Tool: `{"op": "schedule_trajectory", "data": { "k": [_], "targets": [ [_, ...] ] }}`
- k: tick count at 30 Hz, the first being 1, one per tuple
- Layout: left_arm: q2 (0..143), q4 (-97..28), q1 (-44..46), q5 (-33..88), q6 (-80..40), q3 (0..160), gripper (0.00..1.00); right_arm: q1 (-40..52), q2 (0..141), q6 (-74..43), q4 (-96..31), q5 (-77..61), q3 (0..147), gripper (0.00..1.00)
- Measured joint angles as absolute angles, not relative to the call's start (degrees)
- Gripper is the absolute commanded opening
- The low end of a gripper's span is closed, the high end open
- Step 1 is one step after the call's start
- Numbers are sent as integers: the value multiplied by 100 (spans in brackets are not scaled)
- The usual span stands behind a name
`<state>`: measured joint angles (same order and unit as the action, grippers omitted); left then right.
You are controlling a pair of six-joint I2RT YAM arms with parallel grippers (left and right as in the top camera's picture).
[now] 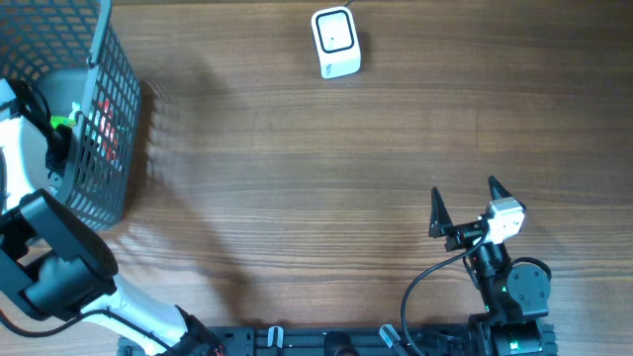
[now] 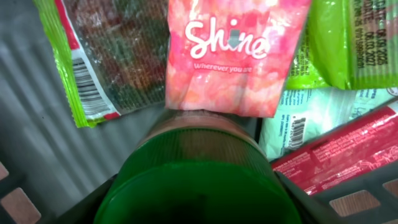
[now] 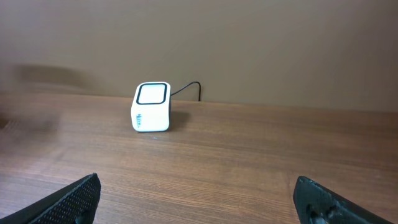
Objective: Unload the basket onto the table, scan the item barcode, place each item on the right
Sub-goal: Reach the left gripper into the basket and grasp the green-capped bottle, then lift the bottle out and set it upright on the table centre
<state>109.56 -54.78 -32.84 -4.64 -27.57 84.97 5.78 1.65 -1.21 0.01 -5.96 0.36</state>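
Overhead: left arm reaches over the rim of the wire basket at the far-left of the table. The items are in there, so that's the first stop. The left jaws are down inside, hidden by my own wrist. Scanner sits at the far edge, mid-table, window tilted up, well apart from the basket, so any pick has to be carried right and far. Right arm is near-right, right jaws spread wide with nothing in them. My read is that it's parked clear of the carry path.

Left wrist: looking down into the basket. The pink "Shine" packet is dead ahead, lying over the others, but I judge the green-lidded jar between the left jaws the item to scan.
- Left of it: green-edged packet, barcode showing.
- Right of it: lime packet, pale mint packet with a barcode, red packet.
- A blurred green round shape fills the near foreground up to the pink packet's near edge. It's the jar's lid.
- The tips don't show here, so I can't tell whether the left jaws are spread or pinching the jar.
- No barcode on the green lid. It's probably underneath, so it may need turning at the scanner.

Right wrist: fingertips sit at both lower corners, wide apart, with bare table between them. The scanner is ahead on the far-left, its cable trailing behind.
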Motion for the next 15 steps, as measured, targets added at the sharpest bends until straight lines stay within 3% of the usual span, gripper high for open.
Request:
{"op": "schedule_trajectory", "data": {
  "k": [7,15],
  "targets": [
    [10947,-5946,-3284,-456,-2753,8790,55,578,165,-121,1,-596,36,100],
    [9970,-7196,-3236,-395,-2753,11872,54,578,165,-121,1,-596,36,100]
  ]
}}
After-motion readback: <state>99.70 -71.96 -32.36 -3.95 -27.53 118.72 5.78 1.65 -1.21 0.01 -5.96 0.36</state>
